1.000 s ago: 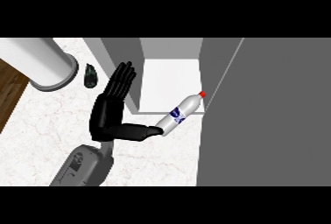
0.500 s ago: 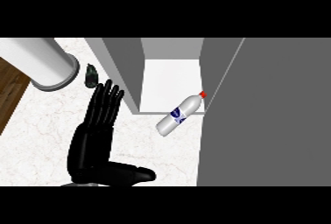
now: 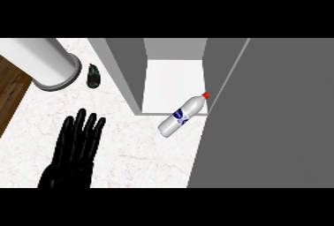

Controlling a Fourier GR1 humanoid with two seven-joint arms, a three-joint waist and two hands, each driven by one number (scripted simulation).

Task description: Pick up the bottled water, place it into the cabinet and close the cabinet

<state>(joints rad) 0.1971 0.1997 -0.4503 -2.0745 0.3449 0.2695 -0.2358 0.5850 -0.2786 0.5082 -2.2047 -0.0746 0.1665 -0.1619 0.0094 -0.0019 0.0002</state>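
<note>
The water bottle (image 3: 181, 116) is clear with a blue label and a red cap. It lies on its side at the cabinet's front edge, cap pointing into the cabinet (image 3: 171, 79) and base out over the marble counter. The cabinet's white floor shows inside, and its grey door (image 3: 267, 114) stands open at the right, right next to the cap. My left hand (image 3: 73, 152) is at the lower left, flat over the counter with straight fingers pointing up, well left of the bottle and holding nothing. My right hand is out of view.
A white cylinder (image 3: 42, 62) stands at the upper left with a small dark object (image 3: 92, 76) beside it. The counter (image 3: 137, 150) ends at the left, where wooden floor (image 3: 9, 90) shows. The cabinet's grey side wall (image 3: 120, 75) rises between those objects and the bottle.
My left hand has let go of the bottle and pulled back down and left toward the lower edge. The bottle stays lying at the cabinet's opening.
</note>
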